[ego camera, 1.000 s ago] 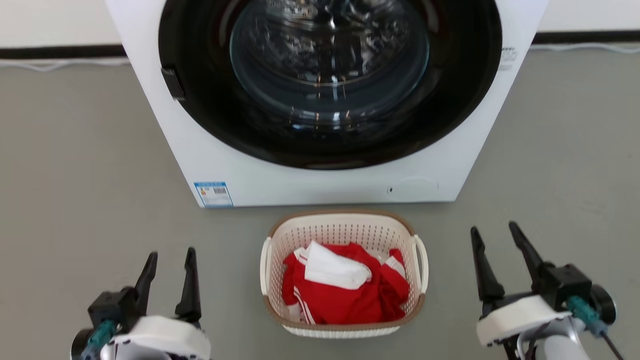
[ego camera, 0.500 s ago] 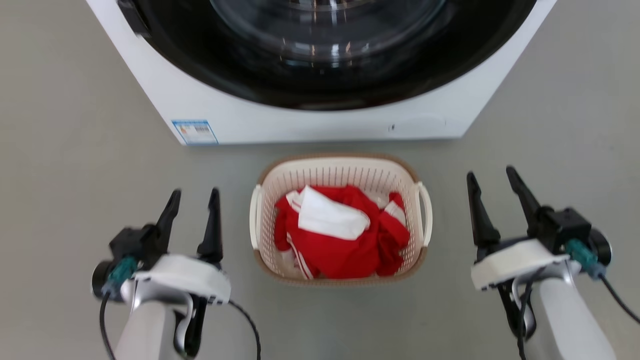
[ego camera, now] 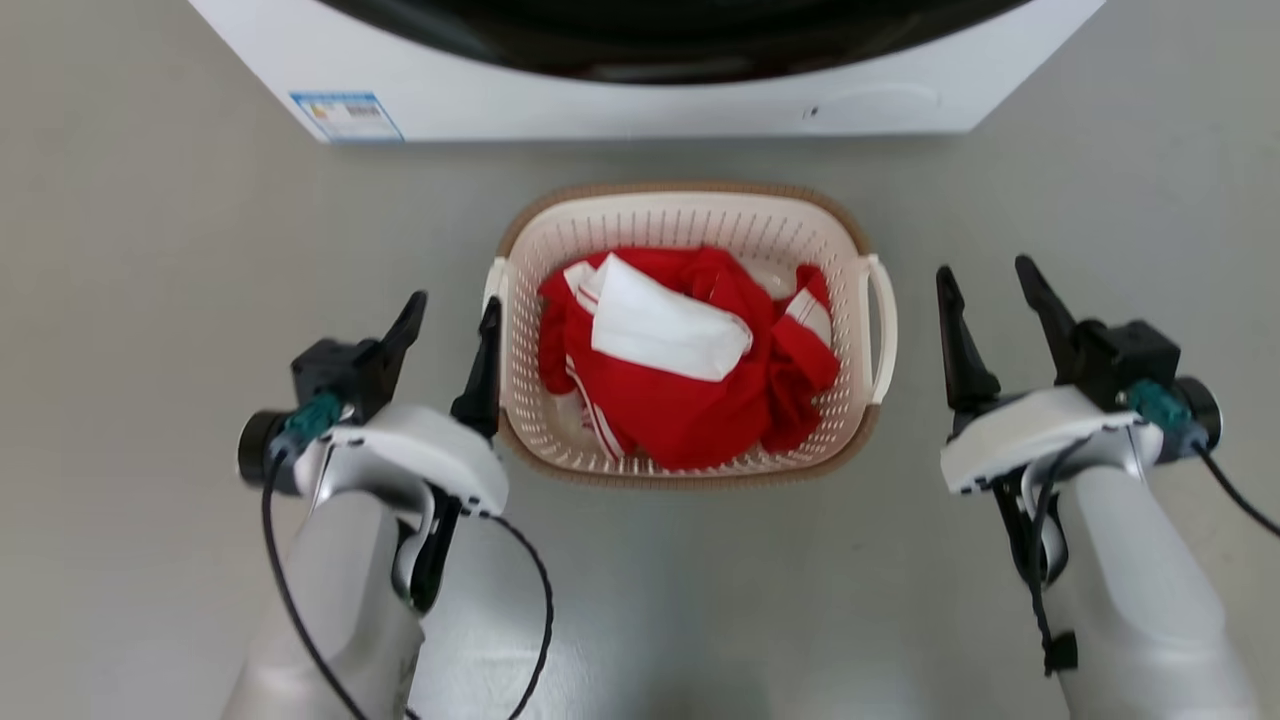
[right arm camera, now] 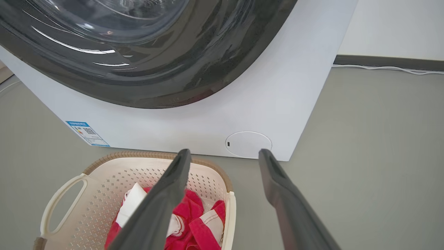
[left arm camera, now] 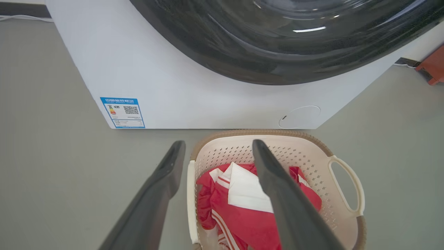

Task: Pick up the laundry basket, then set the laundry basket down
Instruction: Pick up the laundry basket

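The laundry basket (ego camera: 690,215), cream with a brown rim, stands on the grey floor in front of the washing machine and holds red and white clothes (ego camera: 690,380). My left gripper (ego camera: 453,305) is open, its inner finger right beside the basket's left handle (ego camera: 493,285). In the left wrist view that handle (left arm camera: 190,194) lies between the spread fingers of the left gripper (left arm camera: 218,144). My right gripper (ego camera: 985,272) is open, a short gap to the right of the right handle (ego camera: 886,330). The right wrist view shows that handle between the spread fingers of the right gripper (right arm camera: 224,152).
The white washing machine (ego camera: 640,100) with its dark round door stands close behind the basket. Bare grey floor (ego camera: 150,250) lies on both sides. A red object (left arm camera: 433,66) sits far right of the machine, and a pale cable (right arm camera: 381,68) runs along the wall.
The head camera has tilted down, so the whole picture shifted. Both arms have reached forward; the left gripper has closed in on the basket's left handle, the right gripper slightly on the right one.
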You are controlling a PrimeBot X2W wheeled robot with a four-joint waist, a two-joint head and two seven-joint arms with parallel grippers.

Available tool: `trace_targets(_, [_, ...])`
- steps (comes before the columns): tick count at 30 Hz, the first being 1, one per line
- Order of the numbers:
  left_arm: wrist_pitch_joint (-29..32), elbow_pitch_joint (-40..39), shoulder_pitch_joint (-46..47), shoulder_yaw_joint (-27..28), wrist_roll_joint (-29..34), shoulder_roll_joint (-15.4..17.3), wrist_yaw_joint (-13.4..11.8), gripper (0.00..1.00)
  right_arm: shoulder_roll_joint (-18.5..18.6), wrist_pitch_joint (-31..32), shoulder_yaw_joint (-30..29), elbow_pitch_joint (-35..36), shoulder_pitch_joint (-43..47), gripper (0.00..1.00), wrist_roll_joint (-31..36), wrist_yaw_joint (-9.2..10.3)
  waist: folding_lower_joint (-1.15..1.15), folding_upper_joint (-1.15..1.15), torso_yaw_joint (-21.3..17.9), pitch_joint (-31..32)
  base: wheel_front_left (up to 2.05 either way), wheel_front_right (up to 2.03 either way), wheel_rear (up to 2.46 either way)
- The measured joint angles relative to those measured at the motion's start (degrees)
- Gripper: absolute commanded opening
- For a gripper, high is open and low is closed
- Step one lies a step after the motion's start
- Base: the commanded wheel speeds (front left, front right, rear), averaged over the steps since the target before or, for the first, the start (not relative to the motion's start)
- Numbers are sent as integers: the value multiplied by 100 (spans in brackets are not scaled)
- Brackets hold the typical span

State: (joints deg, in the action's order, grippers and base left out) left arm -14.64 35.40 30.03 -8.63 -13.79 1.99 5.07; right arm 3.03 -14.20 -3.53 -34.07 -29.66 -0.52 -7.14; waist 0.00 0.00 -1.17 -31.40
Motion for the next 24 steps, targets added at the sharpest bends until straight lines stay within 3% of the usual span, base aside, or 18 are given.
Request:
trace_targets(11, [-1, 989, 942, -534, -148, -13, -2, 100, 15, -1, -90, -531, -591, 100, 62, 0, 0, 0, 25, -710, 0, 0, 0])
trace_targets(24, [-1, 1755, 1673, -426, -230, -15, -71, 100, 22, -1, -172, -568, -827, 100, 98, 0, 0, 0, 7, -1424, 0, 0, 0])
